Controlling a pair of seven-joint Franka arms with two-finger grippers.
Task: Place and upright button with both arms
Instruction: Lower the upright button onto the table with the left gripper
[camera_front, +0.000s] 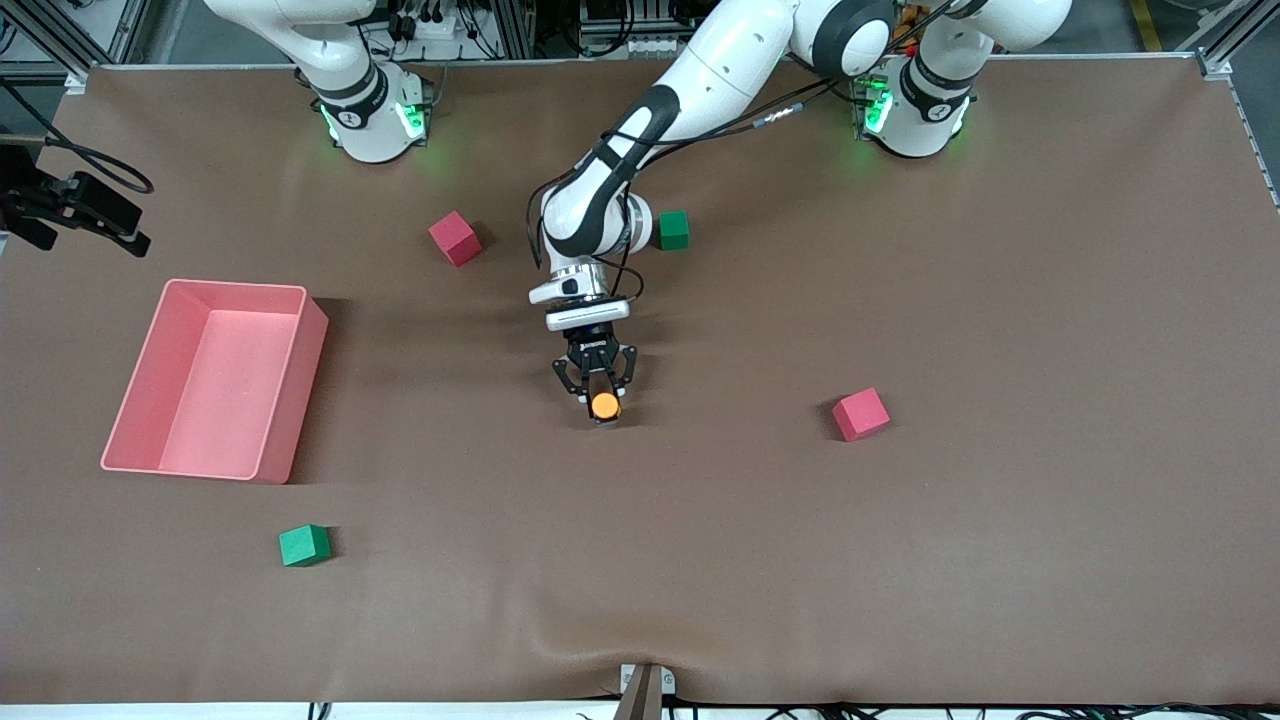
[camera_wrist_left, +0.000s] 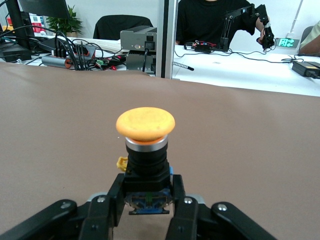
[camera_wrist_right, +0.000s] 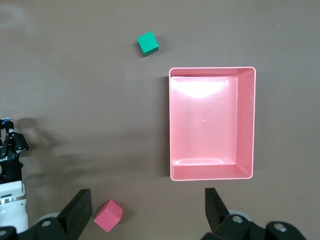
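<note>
The button (camera_front: 605, 405), with a round orange cap on a black body, stands upright on the brown table near its middle. My left gripper (camera_front: 598, 393) is down at the table and shut on it. In the left wrist view the fingers (camera_wrist_left: 183, 204) clamp the bluish base of the button (camera_wrist_left: 145, 123), cap up. My right gripper (camera_wrist_right: 147, 212) is at the left edge of the front view; in the right wrist view it hangs open and empty high over the table beside the pink bin (camera_wrist_right: 212, 175), with a red cube (camera_wrist_right: 108, 215) below it.
A pink bin (camera_front: 290, 400) stands toward the right arm's end. Red cubes (camera_front: 455, 238) (camera_front: 861, 414) and green cubes (camera_front: 673, 230) (camera_front: 304, 545) lie scattered; one green cube (camera_wrist_right: 148, 43) also shows in the right wrist view. The left arm's wrist (camera_wrist_right: 10, 150) shows there too.
</note>
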